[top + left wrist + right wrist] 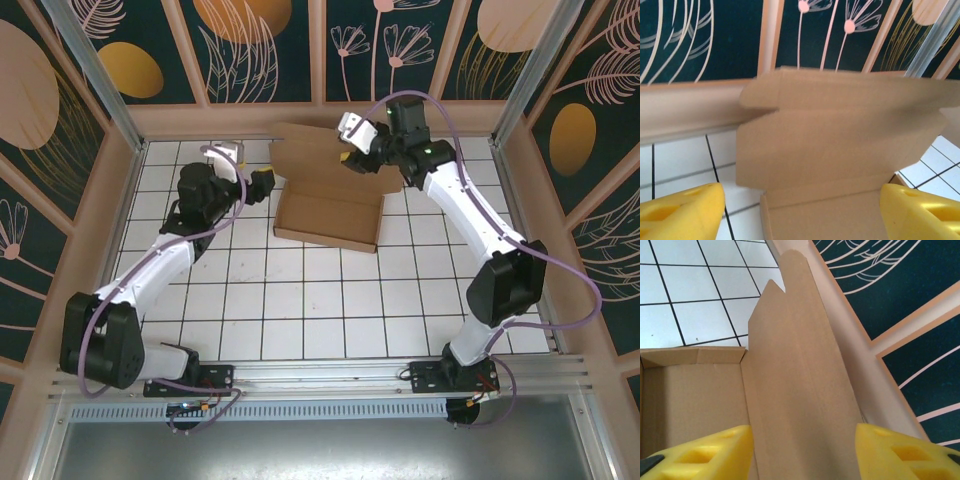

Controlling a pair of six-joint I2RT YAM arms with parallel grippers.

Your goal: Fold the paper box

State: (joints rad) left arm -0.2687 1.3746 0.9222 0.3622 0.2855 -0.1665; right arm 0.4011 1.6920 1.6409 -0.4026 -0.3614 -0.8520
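Paper box (330, 218), lid (795, 365) upright, right claw (804, 435) astride (jaws apart)

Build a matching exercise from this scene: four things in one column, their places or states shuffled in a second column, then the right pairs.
Things
1. box lid
2. box tray
3. left jaws
4. right jaws

Places or states
A. open, up at the right part of the lid
B. lying flat on the white tiles
C. open, just off the left end of the box
D. standing upright along the far wall

Pairs: 1-D, 2-B, 3-C, 4-A
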